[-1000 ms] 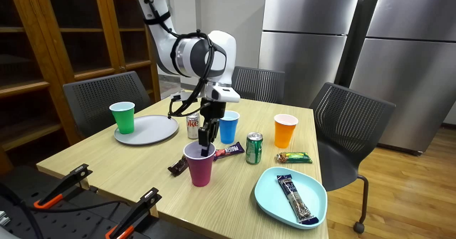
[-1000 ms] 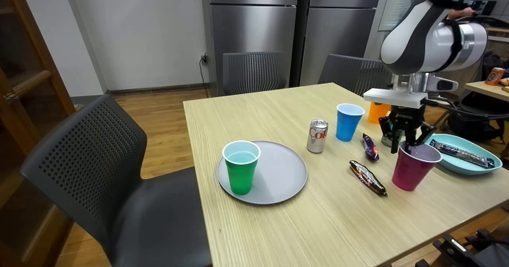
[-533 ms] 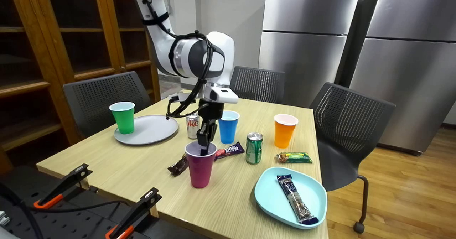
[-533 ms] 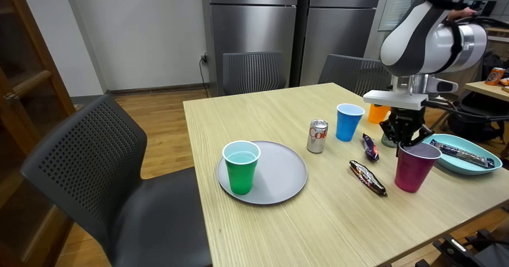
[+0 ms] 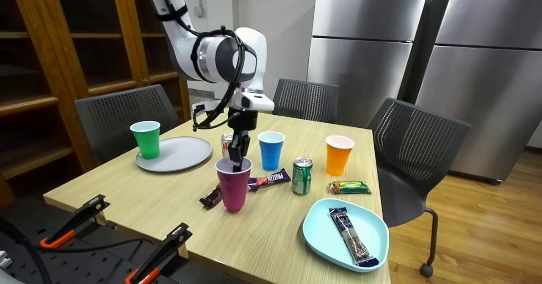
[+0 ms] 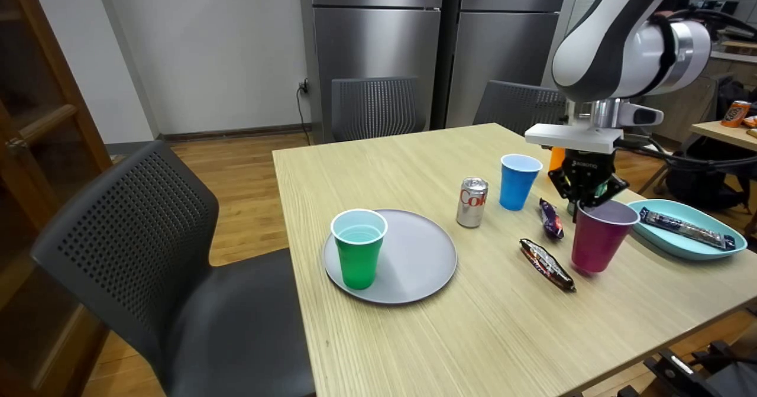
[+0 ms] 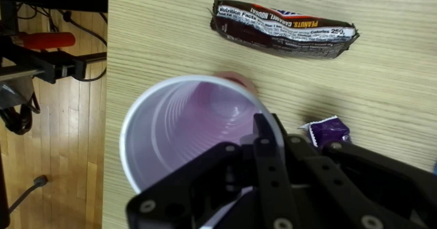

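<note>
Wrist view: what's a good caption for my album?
Claw pinching a purple cup by its rim, a wrapped candy bar lying nearby.

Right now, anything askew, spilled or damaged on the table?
No spill or damage visible. Mildly odd: the green cup stands off-center on the gray plate, near its edge. The end effector pinches the purple cup by its rim; any tilt is unclear.

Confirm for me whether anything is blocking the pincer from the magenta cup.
Nothing visible stands between them: the pincer is shut on the rim of the magenta cup. The dark-wrapped candy bar and purple-wrapped bar lie on the table, outside that grip.
</note>
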Motion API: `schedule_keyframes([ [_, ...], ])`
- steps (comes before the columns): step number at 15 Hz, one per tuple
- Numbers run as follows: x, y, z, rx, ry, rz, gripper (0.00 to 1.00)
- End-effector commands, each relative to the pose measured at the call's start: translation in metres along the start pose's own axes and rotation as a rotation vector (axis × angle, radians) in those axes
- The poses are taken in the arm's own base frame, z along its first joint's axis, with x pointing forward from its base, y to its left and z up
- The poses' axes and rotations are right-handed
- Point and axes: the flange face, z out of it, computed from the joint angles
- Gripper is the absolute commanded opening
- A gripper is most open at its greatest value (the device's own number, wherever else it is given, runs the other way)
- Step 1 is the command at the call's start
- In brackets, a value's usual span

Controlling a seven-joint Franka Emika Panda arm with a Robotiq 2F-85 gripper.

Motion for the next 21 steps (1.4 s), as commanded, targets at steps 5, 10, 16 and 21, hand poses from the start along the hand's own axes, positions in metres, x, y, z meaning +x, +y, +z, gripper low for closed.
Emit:
schedule_keyframes([
  [5, -0.039, -0.013, -0.039, 0.024, 0.025, -0.098, 0.0],
  [10, -0.073, -0.033, -0.041, 0.035, 0.023, -0.137, 0.0],
  [16, -0.118, -0.059, -0.047, 0.037, 0.027, -0.2, 0.0],
  [21, -0.151, -0.078, -0.053, 0.017, 0.026, -0.282, 0.0],
])
